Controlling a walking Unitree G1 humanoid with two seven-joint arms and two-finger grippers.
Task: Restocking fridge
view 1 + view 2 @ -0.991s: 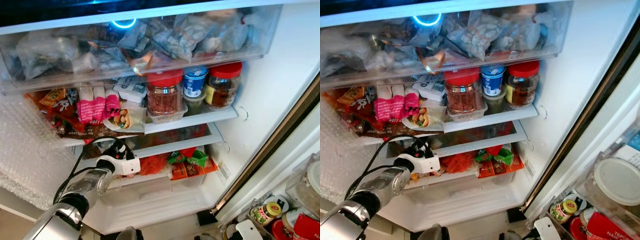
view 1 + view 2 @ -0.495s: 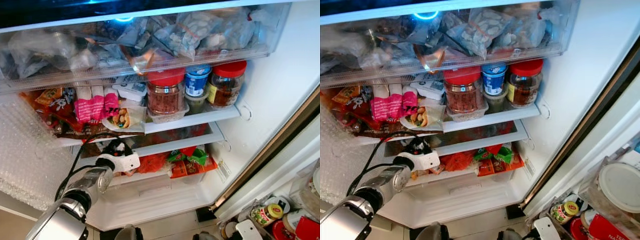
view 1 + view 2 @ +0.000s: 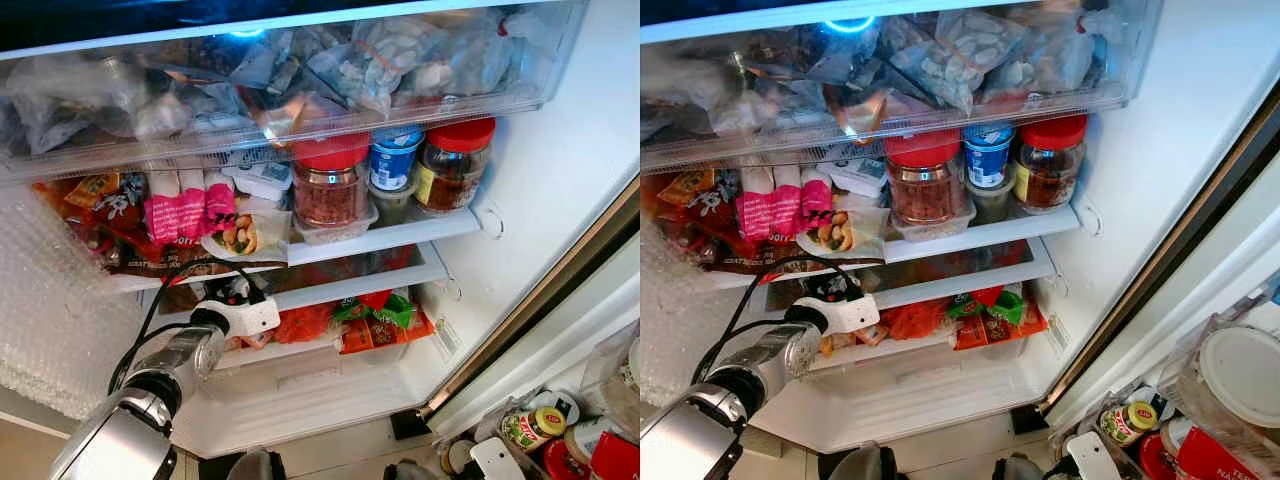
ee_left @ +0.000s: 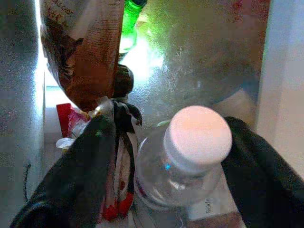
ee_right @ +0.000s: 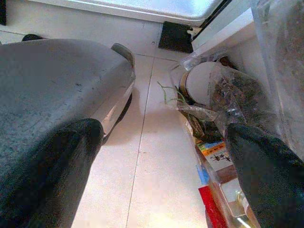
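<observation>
White fridge walls fill my head views, the door open and the shelves crowded. Across the top runs one clear drawer stuffed with bags. Below it, centre frame, I count two red-lidded jars and one blue-and-white tub between them, with two pink packets to their left. My left gripper reaches into the lower shelf at lower left of the head views; its two fingers are open around one clear bottle with a white cap, beside what looks like a brown snack bag. My right gripper hangs over the floor tiles, fingers spread apart.
</observation>
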